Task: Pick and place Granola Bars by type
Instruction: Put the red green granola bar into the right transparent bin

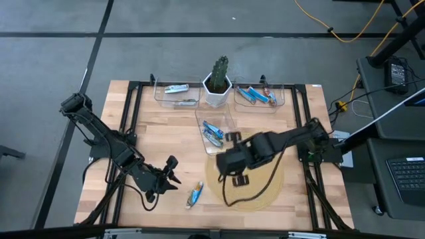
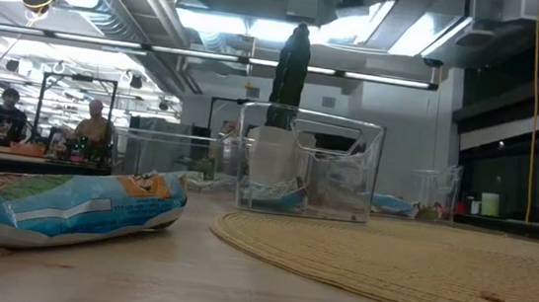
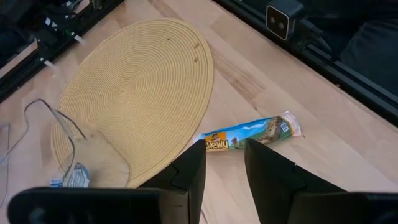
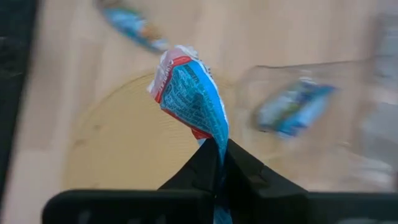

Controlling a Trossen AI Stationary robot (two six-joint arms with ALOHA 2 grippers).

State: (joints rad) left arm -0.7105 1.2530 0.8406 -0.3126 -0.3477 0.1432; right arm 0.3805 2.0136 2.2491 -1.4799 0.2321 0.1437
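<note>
pinching a light, crinkly, slippery blue bar (image 4: pixel 189 93) by its body, the right pincer (image 4: pixel 219 149) hangs above the woven mat (image 1: pixel 262 189), while the left pincer (image 3: pixel 224 163) stands part-open at nine o'clock of another bar (image 3: pixel 249 133) on the counter (image 1: pixel 166 129).

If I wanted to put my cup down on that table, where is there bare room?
Bare wood lies at the left, between the table frame and the middle bin, and along the right edge past the round mat. The back is crowded: two bins flank a potted cactus. The front centre holds a loose bar and both tools.
</note>
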